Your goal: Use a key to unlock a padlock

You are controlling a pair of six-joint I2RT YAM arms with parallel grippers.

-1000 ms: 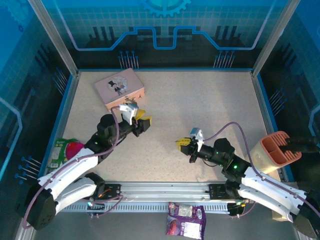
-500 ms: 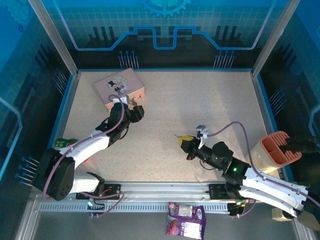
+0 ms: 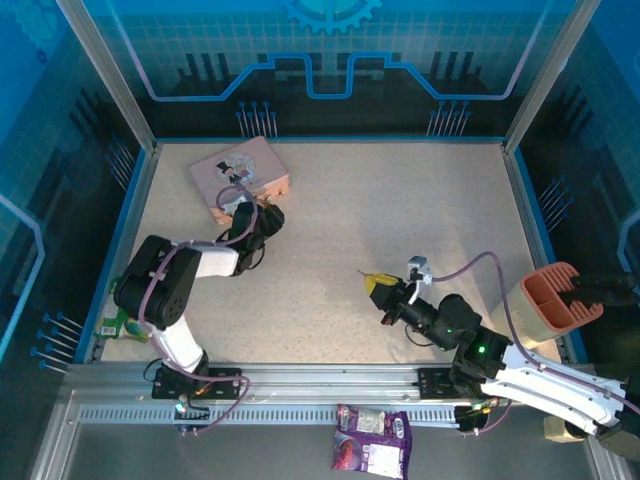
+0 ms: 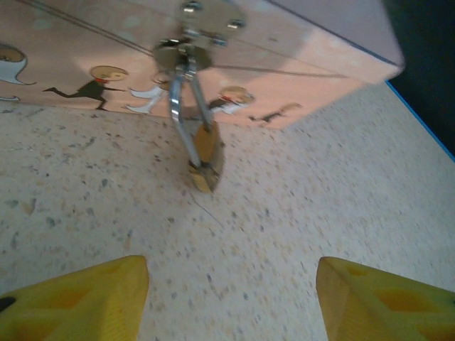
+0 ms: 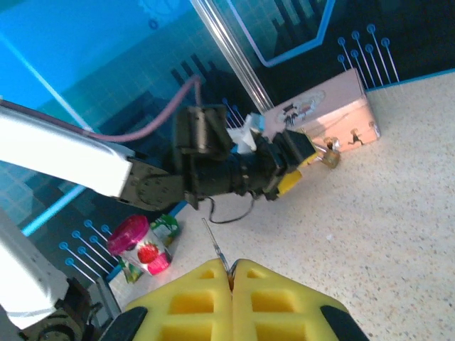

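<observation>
Left arm is reaching further toward the pink box (image 3: pixel 240 172) than half a second ago, with its elbow now folding up near the left wall. The left gripper (image 3: pixel 262 216) is now sitting right at the box's front face instead of short of it. The right gripper (image 3: pixel 379 287) is drifting slightly toward the near right and otherwise holding mid-table.

Left wrist view: the yellow fingertips (image 4: pixel 78 298) are standing wide apart with nothing between them, so that tool is gaping and empty. The padlock (image 4: pixel 206 150) is hanging straight ahead of them from the box's clasp (image 4: pixel 190 51). Its silver shackle (image 4: pixel 182 106) is threading through the clasp. The brass body is tilting, with its lower corner touching the speckled table (image 4: pixel 320 213). The picture is too blurry to tell whether the shackle is latched.

Right wrist view: the right gripper's fingers are pressing tight together and pinching the key (image 5: pixel 215 244). Its thin silvery shaft is poking out past the tips, angling up and left. Across the table in this view, the padlock is dangling just past the left gripper's yellow tips, against the box front. Key and padlock are sitting well apart.

Also around: a pink-lidded strawberry cup (image 5: pixel 136 245) is standing by the left wall, a peach divided holder (image 3: pixel 552 300) at the right edge, and a snack packet (image 3: pixel 370 436) is lying in front of the base rail.
</observation>
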